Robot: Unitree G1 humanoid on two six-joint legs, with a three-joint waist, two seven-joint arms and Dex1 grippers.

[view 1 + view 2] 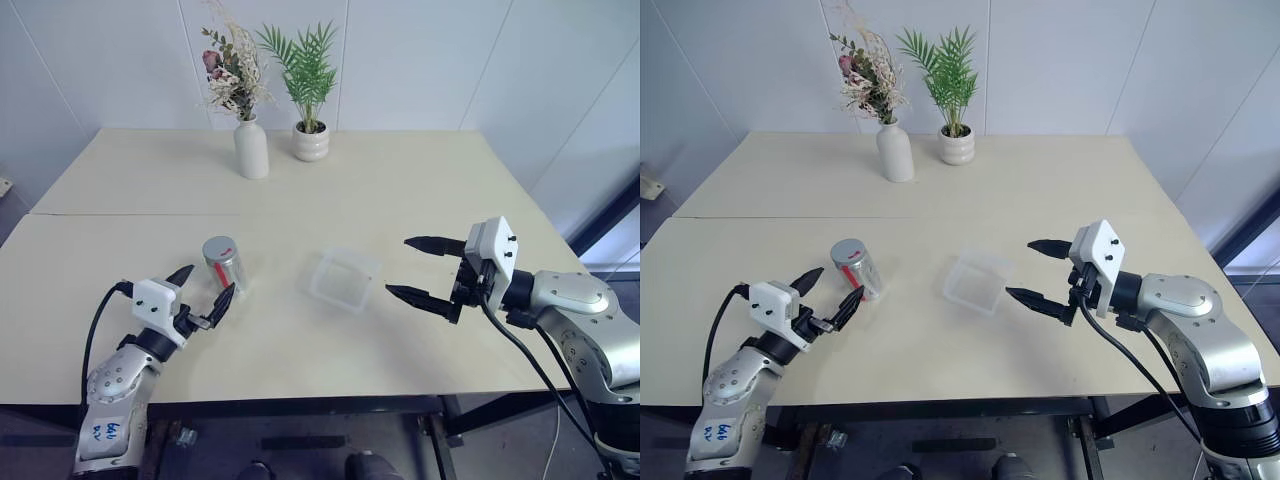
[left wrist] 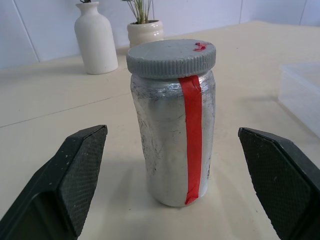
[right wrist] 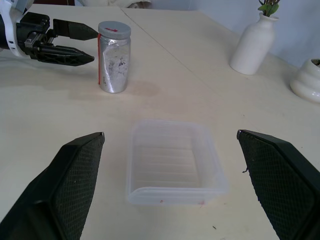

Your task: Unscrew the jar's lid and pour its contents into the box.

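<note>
- We see the jar (image 1: pixel 224 264) standing upright on the counter (image 1: pixel 400 200), toward our left side, with the lid (image 2: pixel 171 57) seated on top and the contents hidden behind its silvery wall.
- Our left pincer (image 1: pixel 202 296) sits just beside the jar on its near side, its fingers spread wide apart and holding nothing; in the left wrist view the jar stands centred between the two pads, not touched by either.
- Our right pincer (image 1: pixel 428 271) hangs over the counter just to the right of the box (image 1: pixel 345 280), its fingers equally wide apart and empty.
- The box lies open and apparently empty, to the right of the jar and apart from it.
- We judge the jar to be light and rigid, though its foil-like skin looks smooth and wrinkled, so it may slip or turn in a loose grip.
- The best hold for the left pincer looks to be the mid-body, below the lid, squeezing across the red strip (image 2: pixel 193 140) side firmly enough to resist twisting.
- The lid has a ribbed edge, which should give the right pincer purchase if it takes the rim from two opposite sides.
- The box seems thin and very light; we expect it could slide if bumped during pouring.
- The white vase (image 1: pixel 250 146) and plant pot (image 1: pixel 310 141) stand well apart at the far edge.
</note>
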